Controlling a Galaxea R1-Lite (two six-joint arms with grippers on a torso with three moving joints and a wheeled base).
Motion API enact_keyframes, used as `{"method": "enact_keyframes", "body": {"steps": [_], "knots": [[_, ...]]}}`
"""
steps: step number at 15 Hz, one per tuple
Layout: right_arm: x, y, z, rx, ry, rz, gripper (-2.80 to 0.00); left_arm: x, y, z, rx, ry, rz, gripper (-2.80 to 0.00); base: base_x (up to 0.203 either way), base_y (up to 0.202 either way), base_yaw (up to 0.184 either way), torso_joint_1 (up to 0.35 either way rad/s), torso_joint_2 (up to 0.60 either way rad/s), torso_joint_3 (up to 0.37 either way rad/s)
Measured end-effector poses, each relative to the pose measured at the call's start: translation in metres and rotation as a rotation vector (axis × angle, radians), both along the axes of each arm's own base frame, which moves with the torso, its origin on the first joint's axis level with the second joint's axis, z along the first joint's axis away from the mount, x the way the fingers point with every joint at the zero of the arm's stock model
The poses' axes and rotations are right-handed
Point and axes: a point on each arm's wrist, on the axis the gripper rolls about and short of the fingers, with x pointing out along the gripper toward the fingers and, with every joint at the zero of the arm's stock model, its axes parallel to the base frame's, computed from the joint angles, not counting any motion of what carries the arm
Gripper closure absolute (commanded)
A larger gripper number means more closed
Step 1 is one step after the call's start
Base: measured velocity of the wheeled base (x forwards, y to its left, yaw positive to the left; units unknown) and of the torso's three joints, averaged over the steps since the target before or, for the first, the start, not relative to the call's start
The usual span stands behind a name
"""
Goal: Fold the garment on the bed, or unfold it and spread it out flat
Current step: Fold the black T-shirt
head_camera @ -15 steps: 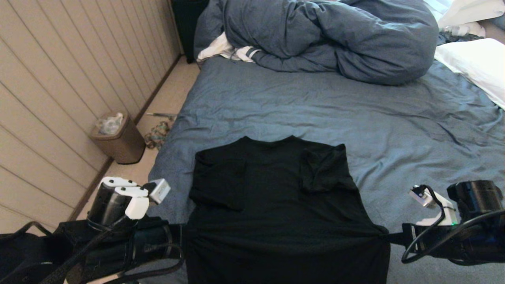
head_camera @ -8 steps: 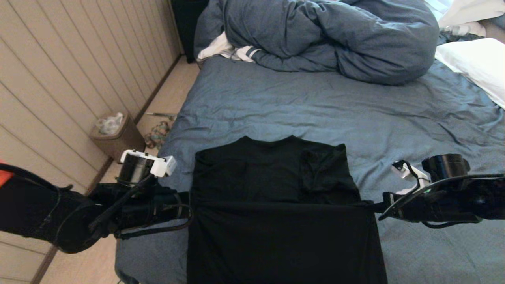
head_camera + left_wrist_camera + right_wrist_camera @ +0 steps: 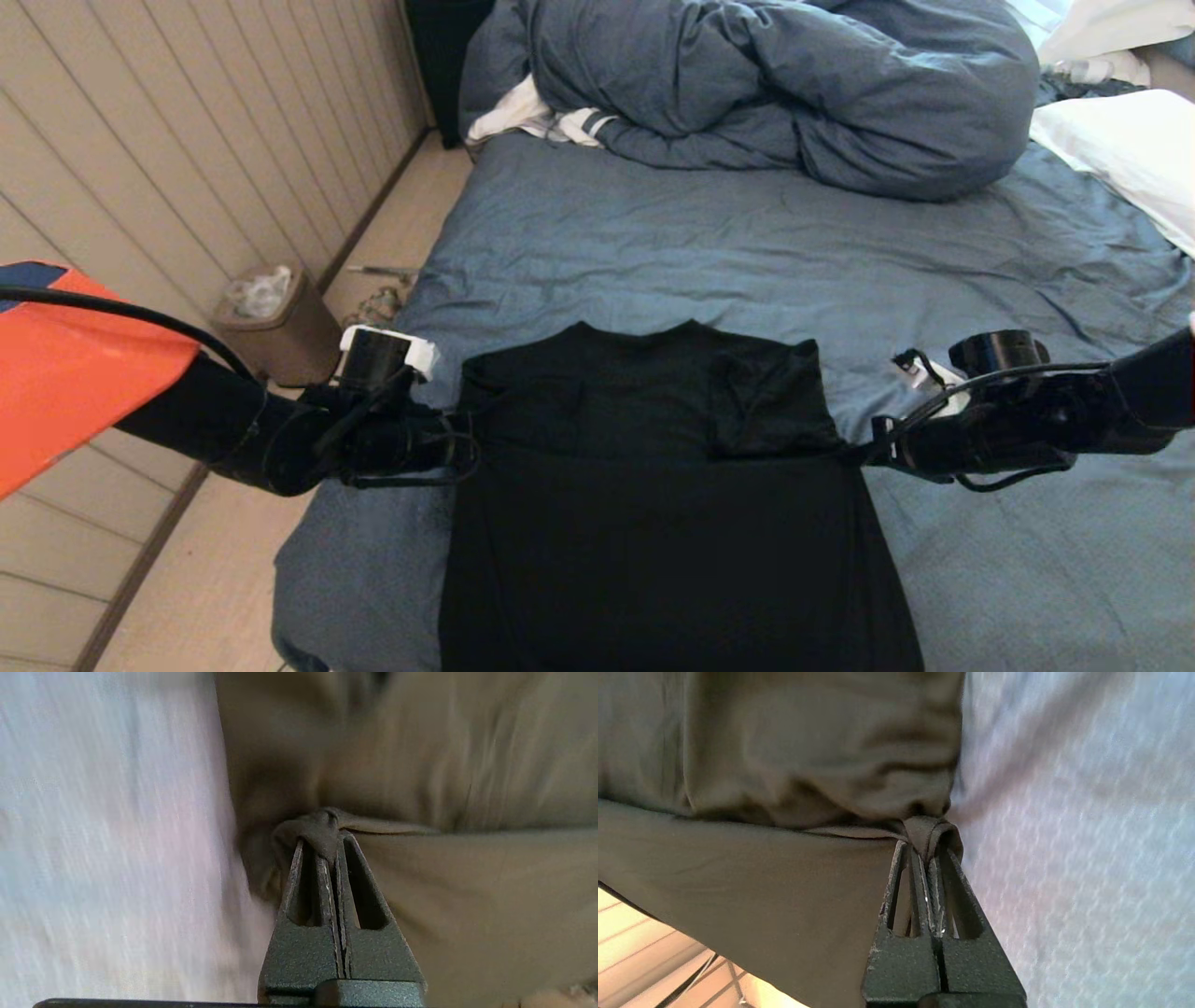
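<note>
The garment [image 3: 653, 485], a plain black T-shirt, lies on the near part of the bed [image 3: 794, 252], collar away from me, both sleeves folded inward. Its lower part is lifted in a taut straight edge stretched between my two grippers and held over the chest. My left gripper [image 3: 464, 446] is shut on the left end of that edge; the wrist view shows a knot of the garment [image 3: 322, 828] pinched at the left gripper's [image 3: 327, 842] tips. My right gripper [image 3: 864, 455] is shut on the right end, with the garment's [image 3: 931, 833] fabric pinched at the right gripper's tips.
A bunched blue-grey duvet [image 3: 766, 84] fills the far end of the bed, with a white striped cloth [image 3: 532, 117] at its left and a white pillow [image 3: 1120, 149] at far right. A brown waste bin [image 3: 280, 322] stands on the floor by the panelled wall, left of the bed.
Both grippers have carried the garment's lower edge away from me, from near the bed's front edge up over the shirt's chest. The arms have stretched out further.
</note>
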Motion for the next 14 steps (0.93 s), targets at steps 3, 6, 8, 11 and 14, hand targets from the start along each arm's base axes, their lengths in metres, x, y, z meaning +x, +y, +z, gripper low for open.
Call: {"method": "enact_keyframes", "body": {"steps": [3,6,8,11,14], "knots": [[0.013,0.003,0.014,0.0,-0.014,0.007,0.0,0.019,-0.002,0.016,-0.005,-0.02,0.012,0.0,0.0,0.0,0.0,0.0,0.0,0.0],[0.026,0.002,0.025,-0.003,-0.028,0.001,0.0,0.035,-0.004,0.03,-0.011,-0.043,0.02,0.0,0.0,0.0,0.0,0.0,0.0,0.0],[0.034,0.001,0.03,-0.009,-0.043,-0.005,0.0,0.045,-0.002,0.037,-0.006,-0.056,0.025,0.0,0.0,0.0,0.0,0.0,0.0,0.0],[0.046,0.0,0.038,-0.007,-0.051,-0.013,0.0,0.063,-0.001,0.045,-0.007,-0.072,0.04,0.0,0.0,0.0,0.0,0.0,0.0,0.0],[0.059,0.0,0.046,-0.008,-0.057,-0.02,0.0,0.085,0.001,0.046,-0.012,-0.087,0.059,0.0,0.0,0.0,0.0,0.0,0.0,0.0]]}}
